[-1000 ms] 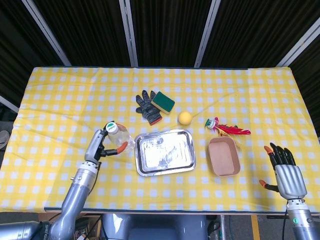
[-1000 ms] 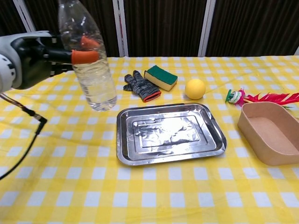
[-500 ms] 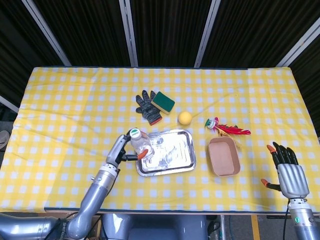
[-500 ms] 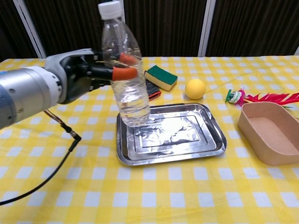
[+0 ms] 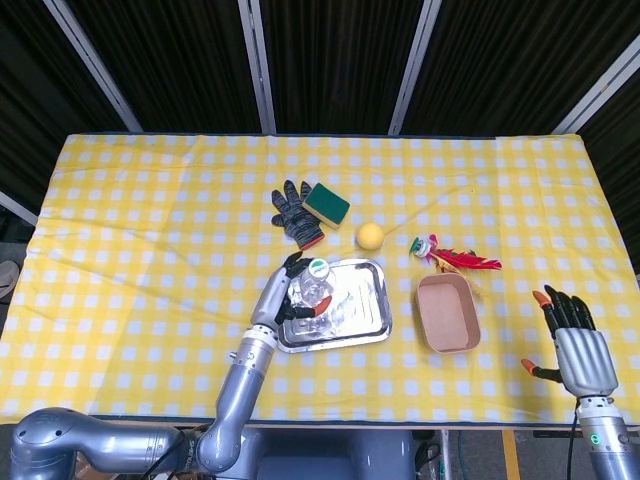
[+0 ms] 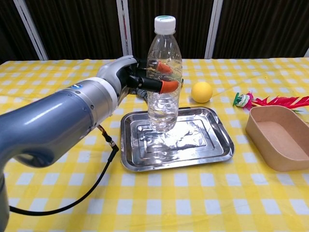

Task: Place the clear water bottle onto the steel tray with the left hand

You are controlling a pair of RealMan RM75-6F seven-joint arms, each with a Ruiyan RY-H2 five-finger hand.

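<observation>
Left hand (image 6: 126,77) has carried the clear water bottle (image 6: 164,79) over the steel tray (image 6: 212,145); fingers still wrapped around it, release remains. Right hand (image 5: 577,345) idle, fingers spread.

Yellow-and-white checked tablecloth (image 6: 58,212)

The head view looks steeply down from high above the robot's side of the desk (image 5: 120,200), taking in the whole yellow checked top and the dark slatted wall behind it. The chest view sits low and close, facing slantwise down across the desk toward that wall, so only the middle of the top shows. Both views share the steel tray (image 5: 345,325) (image 6: 212,150), the bottle (image 5: 316,285) (image 6: 164,92) over it, the left hand (image 5: 285,295) (image 6: 133,77), the yellow ball (image 5: 370,236) (image 6: 202,92) and the brown box (image 5: 447,313) (image 6: 277,137). The right hand (image 5: 572,345) appears only in the head view, at the near right corner.
</observation>
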